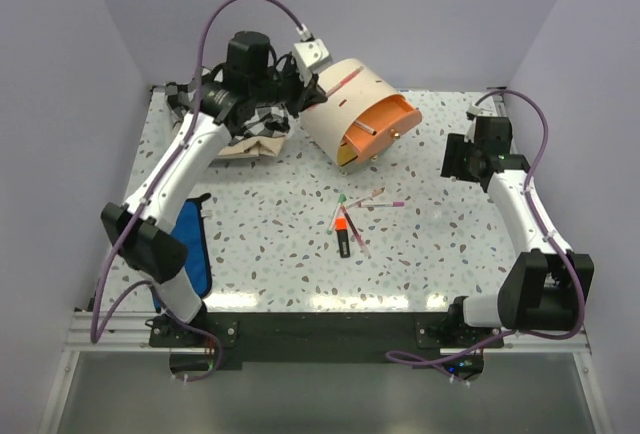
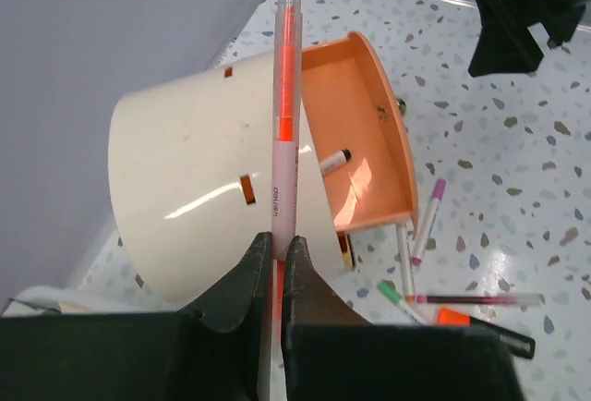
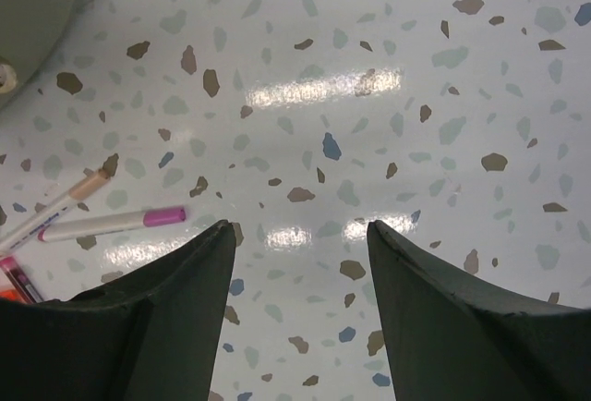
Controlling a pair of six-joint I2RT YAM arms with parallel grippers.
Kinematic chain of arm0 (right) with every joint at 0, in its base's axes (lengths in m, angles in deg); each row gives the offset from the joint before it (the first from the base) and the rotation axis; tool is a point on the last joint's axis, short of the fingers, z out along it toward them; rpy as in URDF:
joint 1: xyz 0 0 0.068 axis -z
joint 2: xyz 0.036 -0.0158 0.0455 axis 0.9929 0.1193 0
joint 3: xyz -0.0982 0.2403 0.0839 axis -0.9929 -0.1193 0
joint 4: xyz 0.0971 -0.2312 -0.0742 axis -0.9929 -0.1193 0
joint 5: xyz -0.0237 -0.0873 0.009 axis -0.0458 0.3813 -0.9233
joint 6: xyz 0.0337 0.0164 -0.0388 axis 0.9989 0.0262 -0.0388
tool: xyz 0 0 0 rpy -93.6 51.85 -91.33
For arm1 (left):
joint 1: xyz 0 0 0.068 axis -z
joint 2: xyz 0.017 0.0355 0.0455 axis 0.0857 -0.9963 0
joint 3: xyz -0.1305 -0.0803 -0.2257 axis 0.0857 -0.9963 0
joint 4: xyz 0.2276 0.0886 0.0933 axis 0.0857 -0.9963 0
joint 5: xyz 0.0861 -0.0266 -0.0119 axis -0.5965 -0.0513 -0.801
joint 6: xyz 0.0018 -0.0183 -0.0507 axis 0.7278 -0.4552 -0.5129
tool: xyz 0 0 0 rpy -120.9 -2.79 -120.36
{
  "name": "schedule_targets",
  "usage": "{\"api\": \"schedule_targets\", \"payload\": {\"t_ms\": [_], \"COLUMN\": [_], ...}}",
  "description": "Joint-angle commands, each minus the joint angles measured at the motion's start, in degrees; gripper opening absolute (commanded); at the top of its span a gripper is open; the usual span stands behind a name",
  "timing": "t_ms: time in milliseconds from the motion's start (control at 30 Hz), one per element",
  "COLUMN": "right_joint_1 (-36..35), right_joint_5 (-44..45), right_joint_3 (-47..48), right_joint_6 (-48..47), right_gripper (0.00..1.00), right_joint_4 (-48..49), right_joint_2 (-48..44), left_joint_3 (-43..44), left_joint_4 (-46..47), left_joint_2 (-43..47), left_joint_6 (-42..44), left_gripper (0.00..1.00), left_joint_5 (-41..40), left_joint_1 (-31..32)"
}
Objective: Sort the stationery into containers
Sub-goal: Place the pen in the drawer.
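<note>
Left arm reaches to the back of the surface [image 1: 300,274]. The left fingers [image 2: 242,281] are closed on one pen [image 2: 284,124], which has a pale pink barrel and a red core. They grip it near its lower end, and the pen points out over the cabinet [image 2: 185,188].

Cabinet: one cream drum, tipped at an angle at the back centre. One orange drawer [image 2: 360,115] is pulled out. Inside it lies one white, black-capped item [image 2: 334,159].

Loose stationery sits mid-surface, just in front of the cabinet. Five pieces counted from the left wrist view:
- one pink-capped pen [image 2: 427,214]
- one white pen [image 2: 404,261]
- one green-capped marker [image 2: 395,294]
- one thin pink pen [image 2: 480,299]
- one orange highlighter [image 2: 466,320]

Right arm: the right fingers [image 3: 175,290] are spread apart and hold nothing. They hang over bare surface just beside the pile.

Also seen: one checked cloth [image 1: 255,119] at back left and one blue pouch [image 1: 192,244] at the left edge.
</note>
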Motion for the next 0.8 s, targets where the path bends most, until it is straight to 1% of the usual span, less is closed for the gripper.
{"api": "schedule_targets", "payload": {"t_ms": [0, 100, 267, 567, 767], "right_joint_1": [0.4, 0.4, 0.4, 1.0, 1.1], "right_joint_5": [1.0, 0.5, 0.0, 0.2, 0.2], "right_joint_3": [-1.6, -2.9, -4.3, -5.4, -6.2], "right_joint_6": [-1.4, -0.9, 0.0, 0.0, 0.0], "right_gripper": [0.63, 0.63, 0.63, 0.63, 0.63], "right_joint_4": [2.7, 3.3, 4.2, 4.4, 4.4], "right_joint_2": [-3.0, -3.6, -4.0, -4.6, -4.9], "left_joint_3": [11.1, 15.4, 17.9, 16.1, 15.7], "left_joint_4": [3.0, 5.4, 8.1, 9.6, 10.6], "left_joint_2": [-9.1, -12.9, -16.2, -18.1, -20.0], "left_joint_6": [-7.0, -9.6, -11.9, -15.1, -16.7], "left_gripper": [0.0, 0.0, 0.0, 0.0, 0.0], "left_joint_5": [2.0, 2.0, 1.7, 2.3, 0.0], "left_joint_1": [0.8, 2.1, 4.9, 7.4, 7.4]}}
